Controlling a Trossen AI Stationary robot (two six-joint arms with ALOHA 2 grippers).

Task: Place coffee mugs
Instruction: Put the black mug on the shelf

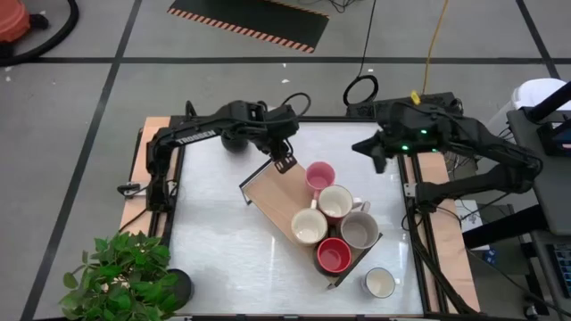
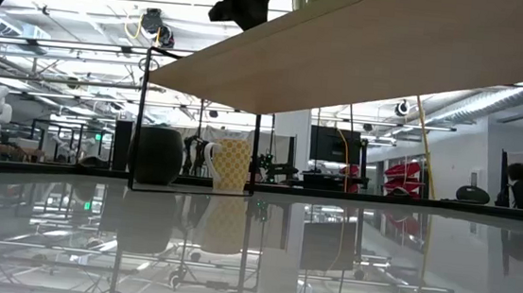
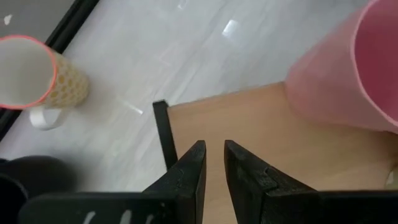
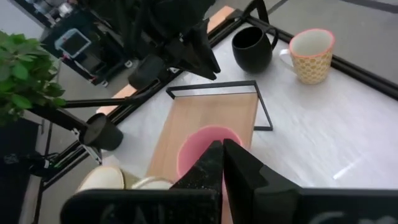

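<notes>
Potted plant (image 1: 120, 272) beside wooden tray (image 1: 268, 192)

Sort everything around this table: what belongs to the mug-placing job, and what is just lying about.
Job:
- pink mug, two cream mugs, grey mug and red mug, all on the wooden tray
- white mug beside the tray
- black mug and patterned mug, off the tray

Lying about:
- potted plant
- cable loop on the floor

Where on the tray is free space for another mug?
The tray's end nearest the left claw, before the pink mug, is bare wood. Its other end is crowded: cream mugs, grey mug, red mug.
</notes>
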